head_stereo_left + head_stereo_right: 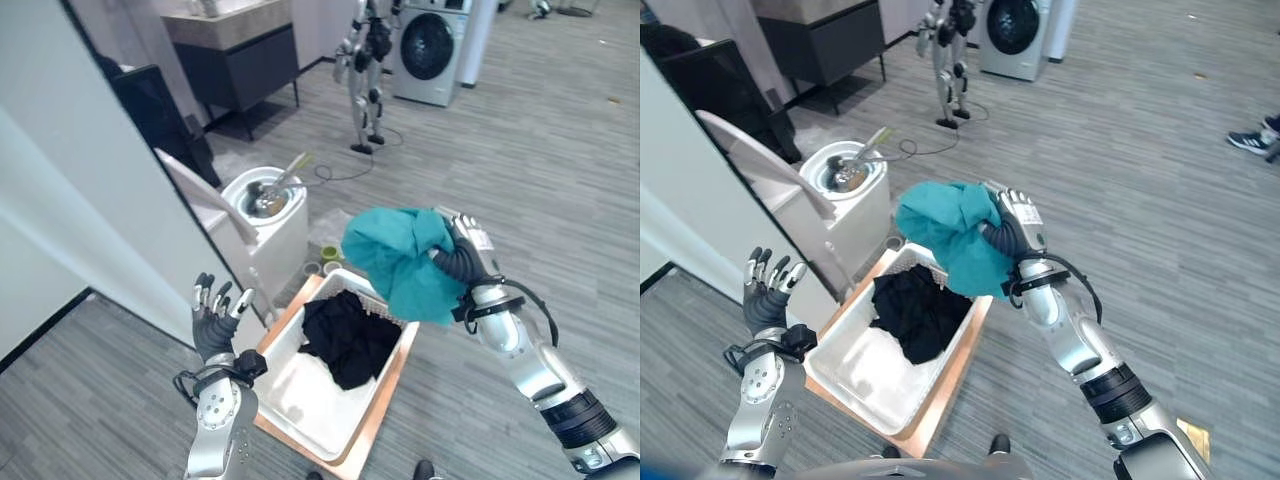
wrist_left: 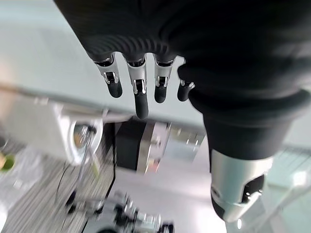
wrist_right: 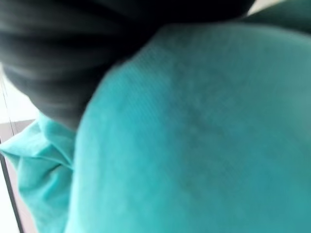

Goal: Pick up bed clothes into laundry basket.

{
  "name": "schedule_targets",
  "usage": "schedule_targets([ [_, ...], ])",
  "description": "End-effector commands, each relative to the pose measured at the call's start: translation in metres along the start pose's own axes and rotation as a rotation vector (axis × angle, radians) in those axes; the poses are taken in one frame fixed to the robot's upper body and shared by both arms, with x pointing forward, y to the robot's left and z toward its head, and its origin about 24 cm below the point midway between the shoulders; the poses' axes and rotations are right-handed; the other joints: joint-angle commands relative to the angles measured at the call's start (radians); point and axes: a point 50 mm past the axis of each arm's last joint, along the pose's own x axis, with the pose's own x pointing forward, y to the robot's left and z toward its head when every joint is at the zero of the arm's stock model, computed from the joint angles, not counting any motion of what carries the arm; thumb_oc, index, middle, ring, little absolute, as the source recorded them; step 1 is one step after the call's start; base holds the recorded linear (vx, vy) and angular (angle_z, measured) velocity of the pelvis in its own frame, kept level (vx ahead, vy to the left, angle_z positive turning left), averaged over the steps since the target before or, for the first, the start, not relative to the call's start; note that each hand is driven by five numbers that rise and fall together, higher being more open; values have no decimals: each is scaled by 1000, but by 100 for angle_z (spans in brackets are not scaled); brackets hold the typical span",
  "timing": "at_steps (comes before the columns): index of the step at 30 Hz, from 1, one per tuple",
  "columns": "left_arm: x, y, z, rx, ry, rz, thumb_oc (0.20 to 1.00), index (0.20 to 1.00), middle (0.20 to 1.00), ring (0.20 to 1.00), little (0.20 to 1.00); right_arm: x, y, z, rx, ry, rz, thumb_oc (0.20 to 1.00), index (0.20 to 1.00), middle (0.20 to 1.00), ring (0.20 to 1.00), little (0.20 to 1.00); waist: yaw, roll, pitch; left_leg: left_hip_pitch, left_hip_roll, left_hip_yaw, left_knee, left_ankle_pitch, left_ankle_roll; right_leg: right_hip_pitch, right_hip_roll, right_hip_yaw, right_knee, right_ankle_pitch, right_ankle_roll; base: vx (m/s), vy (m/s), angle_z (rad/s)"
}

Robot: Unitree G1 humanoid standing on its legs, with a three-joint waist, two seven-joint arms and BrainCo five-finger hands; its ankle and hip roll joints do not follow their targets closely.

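the right robot hand point(image 1: 462, 258) grips the bunched teal cloth point(image 1: 400, 258), hanging just above the laundry basket point(image 1: 300, 400)'s far corner; the left robot hand point(image 1: 213, 315), fingers spread and empty, hovers beside the basket.

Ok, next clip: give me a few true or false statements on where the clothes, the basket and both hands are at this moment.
1. The right hand holds a teal garment in the air above the basket. True.
2. The white laundry basket has nothing in it. False: a black garment already lies inside.
3. The left hand is raised beside the basket with straight fingers, holding nothing. True.
4. The teal garment lies flat on the floor. False: it hangs bunched from the right hand, with its lower edge over the basket's far end.
5. The basket sits on a wood-coloured tray. True.
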Motion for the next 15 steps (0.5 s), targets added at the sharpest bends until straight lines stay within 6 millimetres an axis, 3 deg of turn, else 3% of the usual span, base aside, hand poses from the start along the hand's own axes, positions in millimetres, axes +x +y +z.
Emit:
schedule_targets([
  [1,9,-7,30,66,-174,-90,1000,1000,1000,1000,1000,22,1,18,78,-82,-30,200,200,200,200,200,16,-59,5,-22,27,30,7,21,-44,62,-76,30,14,-103,48,1,-11,41],
  [8,10,-9,20,95,-114,-141,1000,1000,1000,1000,1000,5,33,-7,108,71,94,200,200,200,200,200,46,-61,41,-83,28,-20,7,45,-53,39,-70,-7,14,-105,46,-32,-21,35],
  [14,12,-15,16,102,-99,-185,1000,1000,1000,1000,1000,-9,60,-24,103,178,194,200,200,200,200,200,46,-51,66,-125,37,-37,7,62,-62,3,-61,-9,14,-103,44,-40,-8,15],
  [15,13,-17,16,97,-98,-193,1000,1000,1000,1000,1000,-10,64,-26,96,190,208,680,680,680,680,680,45,-47,71,-131,40,-36,7,65,-65,-3,-60,-8,14,-101,43,-42,8,0],
])
